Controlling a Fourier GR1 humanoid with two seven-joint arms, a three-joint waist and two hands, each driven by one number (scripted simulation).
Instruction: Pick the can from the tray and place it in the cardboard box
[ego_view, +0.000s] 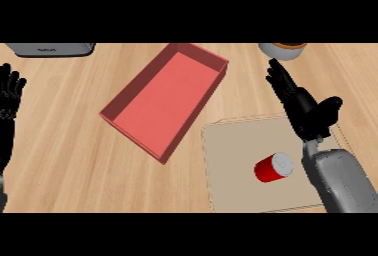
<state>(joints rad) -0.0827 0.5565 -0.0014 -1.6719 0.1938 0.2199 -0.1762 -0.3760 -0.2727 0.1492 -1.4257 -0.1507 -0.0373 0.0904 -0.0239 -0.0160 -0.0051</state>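
Note:
A red can (273, 168) with a silver top stands on a flat beige tray (235, 165) at the lower right. A red open box (168, 98) lies tilted in the middle of the counter, nothing inside it. My right hand (302, 107) is open, fingers straight and pointing away, over the tray's far right corner, beyond the can and apart from it. My left hand (9, 92) rests open at the left edge, fingers up.
A grey appliance (52, 49) sits at the far left edge. A round cup-like object (284, 49) shows at the far edge just beyond my right fingertips. Bare wooden counter (66, 160) lies left of the box.

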